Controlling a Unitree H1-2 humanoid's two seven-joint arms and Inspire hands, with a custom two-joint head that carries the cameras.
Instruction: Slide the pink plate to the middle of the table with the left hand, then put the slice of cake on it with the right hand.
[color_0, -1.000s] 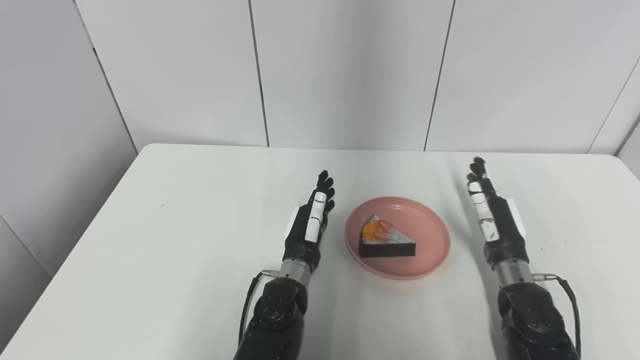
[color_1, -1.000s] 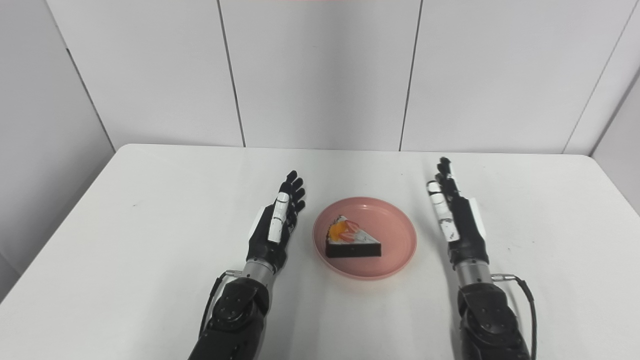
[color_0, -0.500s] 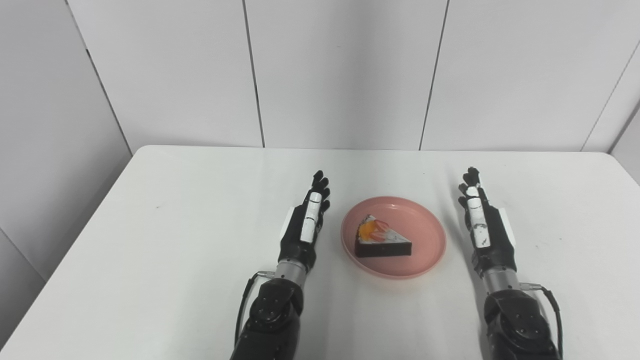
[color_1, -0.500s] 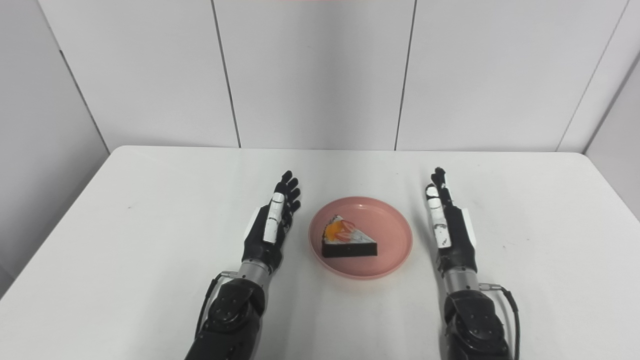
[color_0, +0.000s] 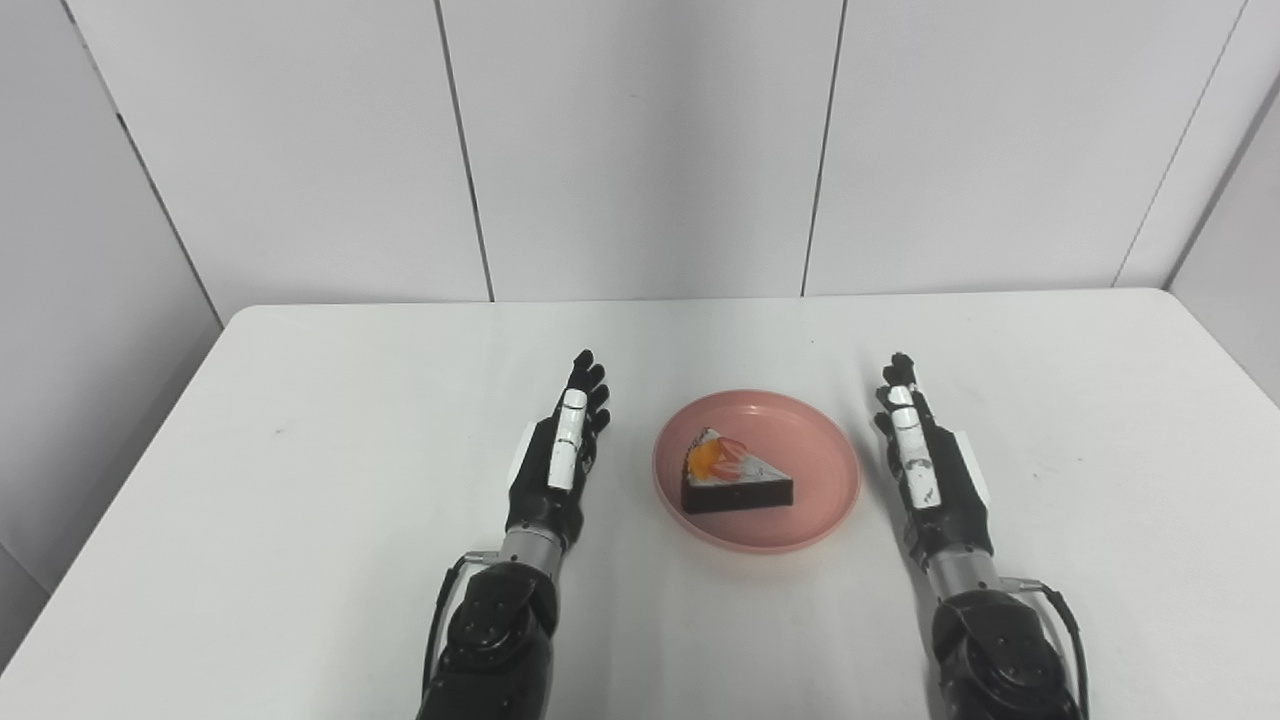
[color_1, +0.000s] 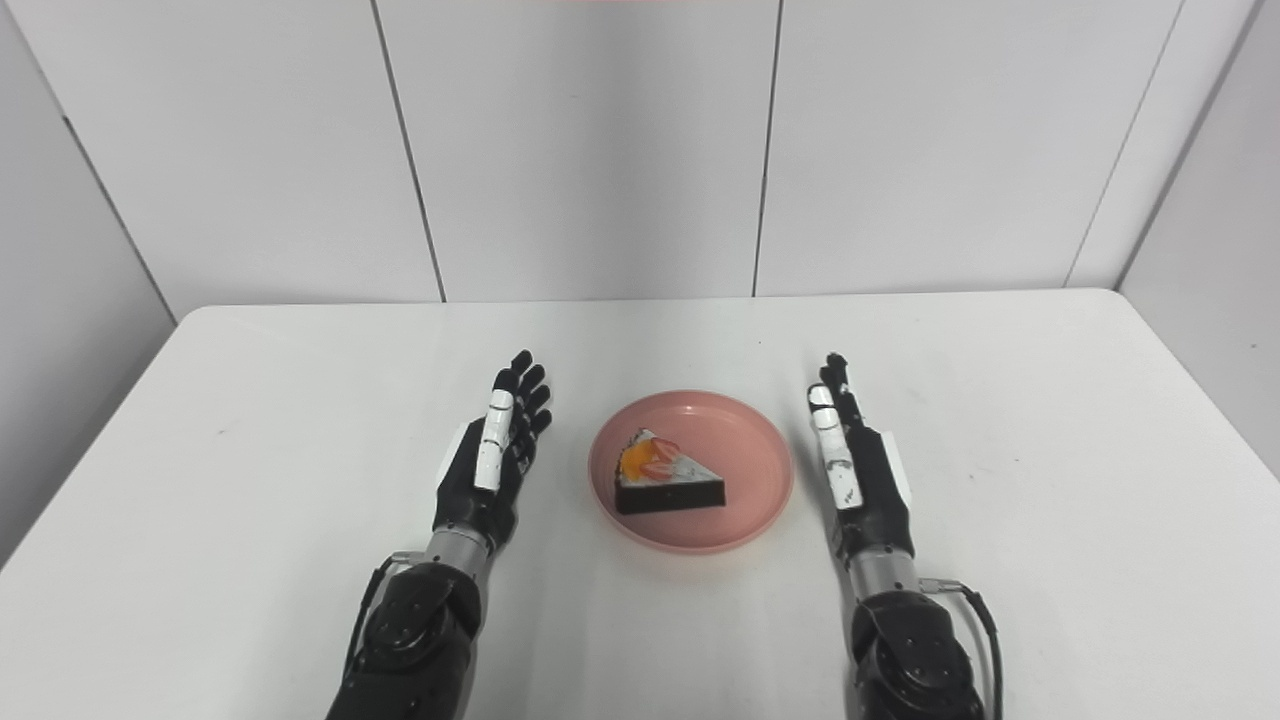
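- Pink plate (color_0: 757, 470): on the white table (color_0: 300, 480) near its middle, between the two hands, touching neither
- Slice of cake (color_0: 735, 472): lying on the plate, point toward the right
- Left hand (color_0: 558, 468): fingers extended and apart, holding nothing, just beside the plate's left rim
- Right hand (color_0: 930, 478): fingers straight, empty, near the right rim
- Change over the last second: whole view has shifted, so the camera moved; both arms have drawn back slightly; plate and cake unmoved
- Judgement: both steps appear done; hands retiring

No text, label, brand, number or sign can be read anywhere
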